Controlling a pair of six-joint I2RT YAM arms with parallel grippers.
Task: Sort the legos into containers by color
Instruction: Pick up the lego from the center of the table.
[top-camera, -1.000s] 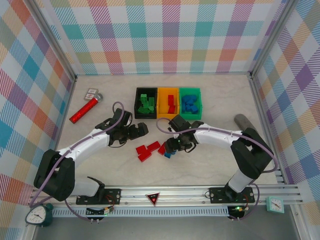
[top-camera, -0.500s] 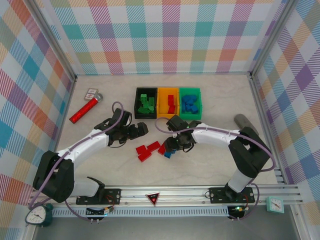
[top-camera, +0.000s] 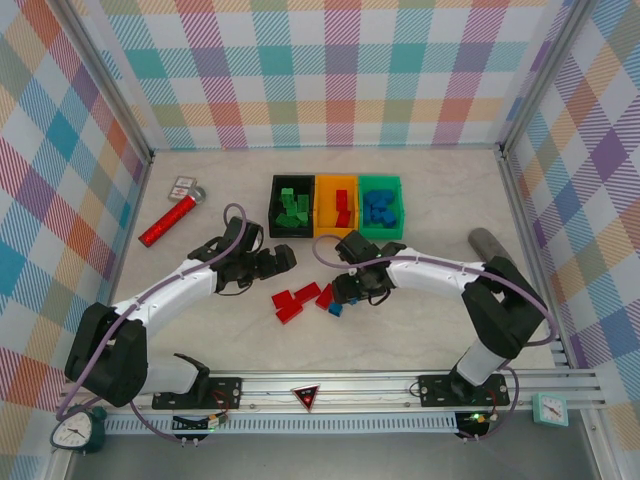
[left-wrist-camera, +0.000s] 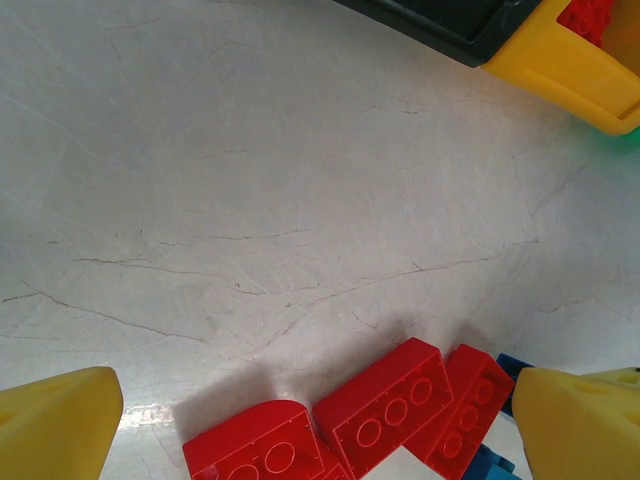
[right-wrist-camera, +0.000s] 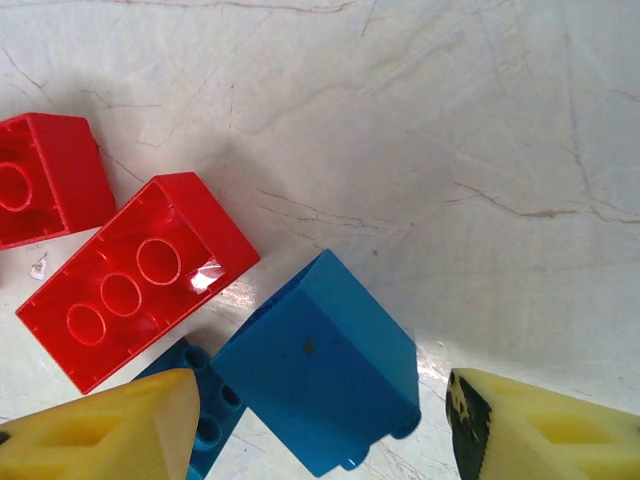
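The right pincer (top-camera: 340, 297) is held partly open, low over the middle of the surface (top-camera: 420, 330). In the right wrist view its two yellow fingertips (right-wrist-camera: 100, 430) are seen on either side of a tilted blue brick (right-wrist-camera: 320, 375), with gaps left on both sides. A second blue brick (right-wrist-camera: 195, 400), studs up, is partly covered by the first. Just beside these, a long red brick (right-wrist-camera: 130, 300) and another red brick (right-wrist-camera: 40, 180) are laid hollow side up.

The left pincer (top-camera: 280, 260) is spread wide and nothing is gripped by it. It is held above the bare surface, just on the far side of the red bricks.

Three bins are lined up in a row towards the far edge of the surface. Green bricks are held in the black bin (top-camera: 292, 180), red bricks in the orange bin (top-camera: 336, 181) and blue bricks in the green bin (top-camera: 380, 180).
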